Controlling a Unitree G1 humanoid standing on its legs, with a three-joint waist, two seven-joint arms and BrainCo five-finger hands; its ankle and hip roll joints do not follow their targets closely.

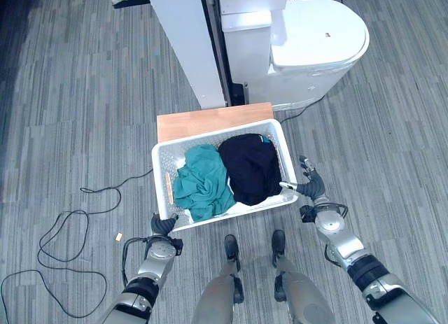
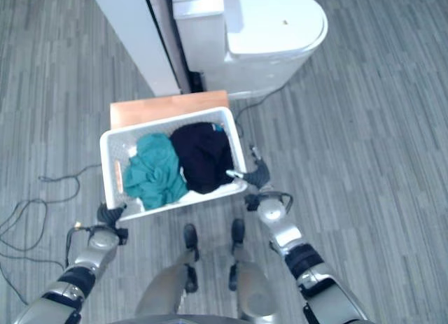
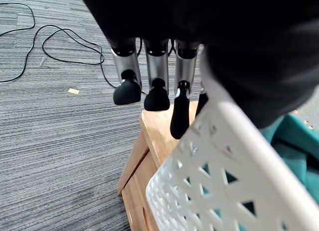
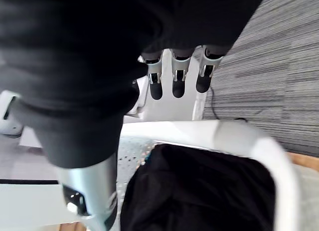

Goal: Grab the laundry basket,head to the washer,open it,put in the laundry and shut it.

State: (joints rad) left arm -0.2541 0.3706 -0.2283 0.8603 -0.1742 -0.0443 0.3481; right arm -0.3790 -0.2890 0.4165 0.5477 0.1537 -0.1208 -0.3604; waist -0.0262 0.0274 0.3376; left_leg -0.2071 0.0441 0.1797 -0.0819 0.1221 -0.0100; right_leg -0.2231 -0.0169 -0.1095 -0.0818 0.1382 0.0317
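Both hands are at the white laundry basket [image 1: 222, 171], which rests on a wooden stool [image 1: 210, 120]; left hand [image 1: 163, 225] at the near-left corner with fingers curled, right hand [image 1: 311, 186] at the right rim, fingers seemingly uncurled; grip both sides evenly before lifting; grey carpet [image 1: 77, 93], washer [image 1: 308, 40] just ahead.
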